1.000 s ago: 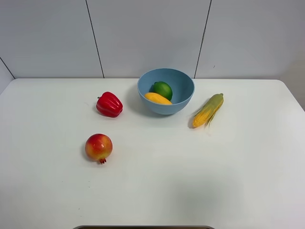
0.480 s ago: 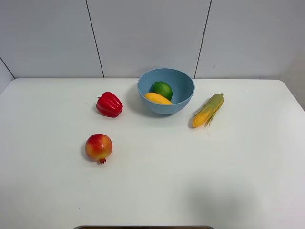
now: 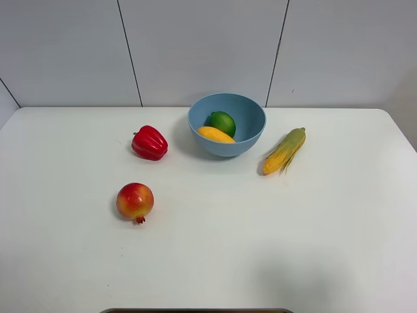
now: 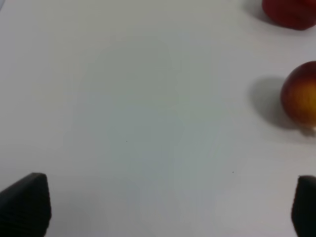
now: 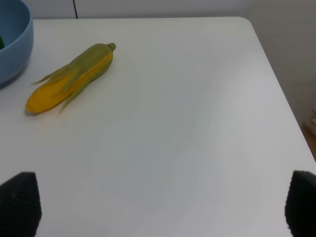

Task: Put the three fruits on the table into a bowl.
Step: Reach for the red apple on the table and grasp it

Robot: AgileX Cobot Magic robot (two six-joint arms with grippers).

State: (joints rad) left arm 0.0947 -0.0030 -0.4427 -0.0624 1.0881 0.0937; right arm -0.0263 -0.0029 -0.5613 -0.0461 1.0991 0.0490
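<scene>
exterior high camera is sitting above the near edge, looking down and forward over the whole table [image 3: 208,261] toward the wall [image 3: 195,45], from far off. left wrist camera is looking down past the left gripper [image 4: 170,207], close to the table; pomegranate [image 4: 302,96] and bell pepper [image 4: 291,11] are showing blurred ahead of the jaws, off to one side. right wrist camera is looking forward and down past the right gripper [image 5: 163,207]; corn cob [image 5: 69,79] and bowl [image 5: 12,44] rim are lying well ahead of the jaws. each wrist view is sharing those items with the exterior view.

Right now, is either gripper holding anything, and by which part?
Nothing is held. The left gripper and right gripper both stand open above the table; the pomegranate lies there untouched.
</scene>
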